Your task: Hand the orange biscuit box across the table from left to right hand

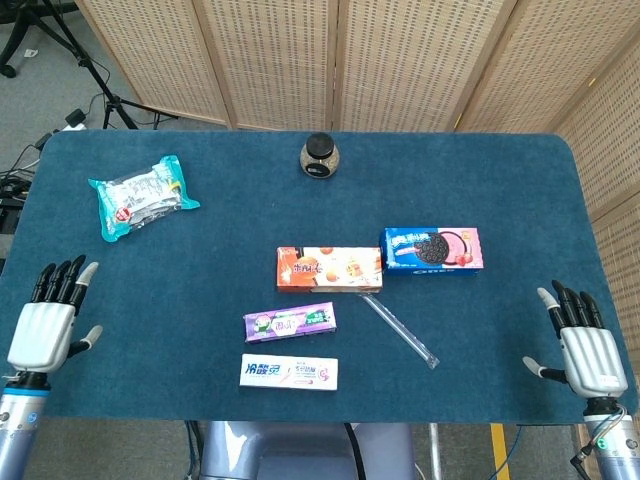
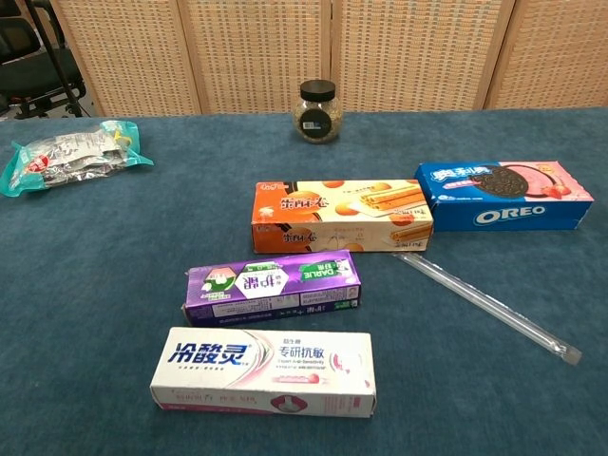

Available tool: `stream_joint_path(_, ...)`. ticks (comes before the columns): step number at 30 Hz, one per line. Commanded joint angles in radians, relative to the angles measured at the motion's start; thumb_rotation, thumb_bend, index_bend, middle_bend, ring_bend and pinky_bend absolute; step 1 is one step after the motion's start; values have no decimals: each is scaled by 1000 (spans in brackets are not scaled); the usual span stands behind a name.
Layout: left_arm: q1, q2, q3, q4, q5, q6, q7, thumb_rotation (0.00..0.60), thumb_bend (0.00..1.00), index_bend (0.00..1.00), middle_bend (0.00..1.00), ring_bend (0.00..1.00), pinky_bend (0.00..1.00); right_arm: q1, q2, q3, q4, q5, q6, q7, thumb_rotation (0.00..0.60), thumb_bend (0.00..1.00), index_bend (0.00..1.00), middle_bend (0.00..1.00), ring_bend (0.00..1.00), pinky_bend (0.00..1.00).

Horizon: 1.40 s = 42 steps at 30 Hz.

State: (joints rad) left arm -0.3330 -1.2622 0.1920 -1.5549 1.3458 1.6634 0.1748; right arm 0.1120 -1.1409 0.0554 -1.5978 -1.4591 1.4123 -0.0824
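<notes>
Left hand (image 1: 45,325) at the near-left table edge, fingers spread, empty, touching nothing. Right hand (image 1: 585,345) at the near-right edge, likewise spread and empty. Both well apart from the orange biscuit box (image 1: 329,268), flat at mid-table on the blue felt-like cloth (image 1: 480,180): long cardboard carton, glossy print of rolled wafers along its top. Just beside its right end, a blue-and-pink Oreo box (image 1: 432,248). Nearer the front, a purple carton (image 1: 289,322) and a white toothpaste box (image 1: 289,372). Thin clear plastic tube (image 1: 400,331) lying aslant. Crinkled foil snack bag (image 1: 142,196) far left; round glass jar (image 1: 319,156), black lid, at the back.
</notes>
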Motion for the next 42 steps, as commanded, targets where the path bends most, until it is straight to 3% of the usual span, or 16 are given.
stream_joint_path(1, 30, 10, -9, -8, 23, 39, 4, 600, 212, 67, 0, 0, 0, -1, -1, 0, 0, -6, 6, -2, 600, 105, 45, 0, 0, 0)
stream_joint_path(12, 59, 36, -41, -25, 72, 7, -42, 600, 212, 67, 0, 0, 0, 11, -3, 13, -42, -39, 29, -38, 600, 105, 45, 0, 0, 0)
stream_joint_path(17, 69, 37, -65, -18, 67, -36, -57, 600, 212, 67, 0, 0, 0, 94, 39, 59, -174, -52, -39, -205, 600, 105, 58, 0, 0, 0)
stream_joint_path(20, 76, 40, -82, -14, 67, -48, -69, 600, 212, 67, 0, 0, 0, 151, 60, 99, -272, 1, -107, -323, 600, 105, 67, 0, 0, 0)
stream_joint_path(26, 86, 42, -105, -3, 69, -80, -88, 600, 212, 67, 0, 0, 0, 260, 65, 163, -385, 177, -237, -491, 600, 105, 67, 0, 0, 0)
stream_joint_path(30, 90, 37, -125, 13, 64, -107, -111, 600, 212, 67, 0, 0, 0, 396, 9, 227, -390, 393, -338, -627, 600, 105, 67, 0, 0, 0)
stream_joint_path(36, 92, 23, -143, 38, 60, -152, -126, 600, 213, 67, 0, 0, 0, 543, -69, 253, -370, 683, -337, -814, 600, 105, 67, 0, 0, 0)
stream_joint_path(42, 94, 13, -163, 59, 60, -178, -143, 600, 213, 67, 0, 0, 0, 677, -157, 268, -336, 925, -245, -963, 600, 105, 67, 0, 0, 0)
